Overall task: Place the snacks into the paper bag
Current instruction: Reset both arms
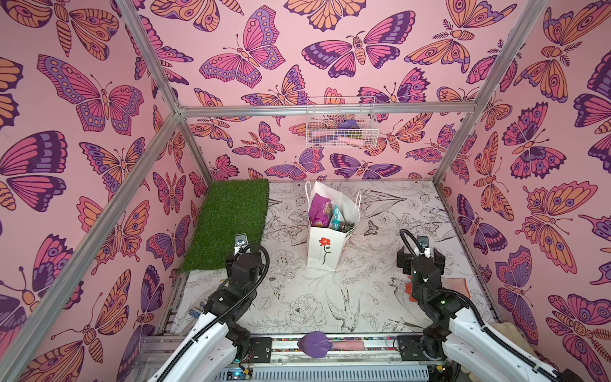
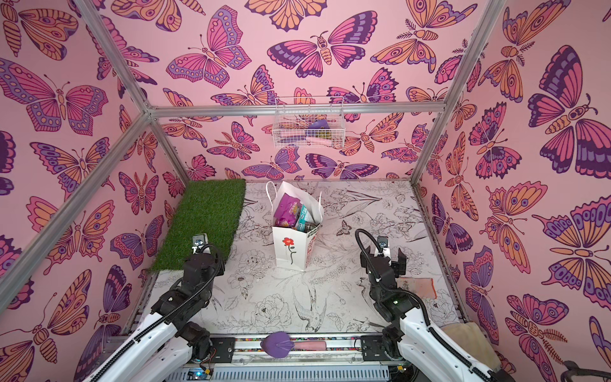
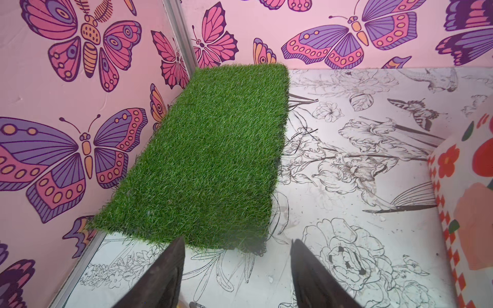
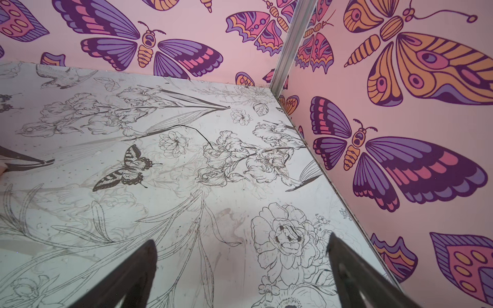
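Item: tall white paper bag (image 1: pixel 325 246), red flower print, upright mid-table, mouth open for loading. It holds a glossy purple snack packet (image 1: pixel 318 209) and a teal packet (image 1: pixel 337 216). Left gripper (image 3: pixel 237 248) and right gripper (image 4: pixel 241 248): jaws apart, empty, probably finished.

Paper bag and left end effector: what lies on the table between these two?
Nothing: only bare flower-printed table separates the left end effector from the paper bag, shown in the left wrist view.
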Motion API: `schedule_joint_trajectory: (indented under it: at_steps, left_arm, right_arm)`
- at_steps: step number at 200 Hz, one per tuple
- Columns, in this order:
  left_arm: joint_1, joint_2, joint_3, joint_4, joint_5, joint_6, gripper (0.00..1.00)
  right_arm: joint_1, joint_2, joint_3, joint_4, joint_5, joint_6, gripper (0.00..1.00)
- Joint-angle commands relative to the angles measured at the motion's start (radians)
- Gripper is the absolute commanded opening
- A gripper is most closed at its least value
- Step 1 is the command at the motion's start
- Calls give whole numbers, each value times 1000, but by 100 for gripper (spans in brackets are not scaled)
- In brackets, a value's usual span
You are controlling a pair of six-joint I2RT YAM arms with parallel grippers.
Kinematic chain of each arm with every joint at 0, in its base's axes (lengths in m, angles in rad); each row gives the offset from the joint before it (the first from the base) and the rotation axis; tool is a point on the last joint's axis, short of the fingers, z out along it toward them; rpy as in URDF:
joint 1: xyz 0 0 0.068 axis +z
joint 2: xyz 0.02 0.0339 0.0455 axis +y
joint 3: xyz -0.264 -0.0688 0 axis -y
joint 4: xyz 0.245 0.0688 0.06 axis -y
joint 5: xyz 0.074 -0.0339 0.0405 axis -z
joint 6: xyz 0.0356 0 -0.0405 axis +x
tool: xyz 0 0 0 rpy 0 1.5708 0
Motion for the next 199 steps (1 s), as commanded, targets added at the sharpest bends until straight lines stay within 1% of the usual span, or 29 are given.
schedule_joint_trajectory:
  at_steps: [1,16,45,64,103,108,135,153,184,199]
  left_arm:
    - [-22,-9,-27,18,-99,28,65]
    - [-26,-5,-39,31,-117,35,65]
    - [-28,25,-70,73,-114,50,65]
    - [-29,47,-71,74,-122,51,65]
    - [-29,67,-104,125,-130,52,65]
    - [-29,68,-145,134,-129,50,65]
    - [-29,64,-201,178,-121,51,66]
    - [-29,74,-205,202,-103,68,66]
    - [-27,139,-184,221,-97,70,66]
    - [-26,166,-176,227,-104,68,66]
  right_arm:
    - [-5,-8,-20,50,-30,-22,99]
    - [-4,-2,-31,44,-38,-16,99]
    - [-4,-2,-48,45,-37,-3,99]
    - [-4,0,-71,89,-50,-16,99]
    - [-4,25,-60,87,-46,-12,99]
    - [-4,29,-58,88,-46,-11,99]
    - [-3,55,-49,91,-42,-9,99]
    - [-4,74,-41,89,-28,-1,99]
    - [-6,138,-16,91,24,24,99]
    - [-6,171,-1,92,31,27,99]
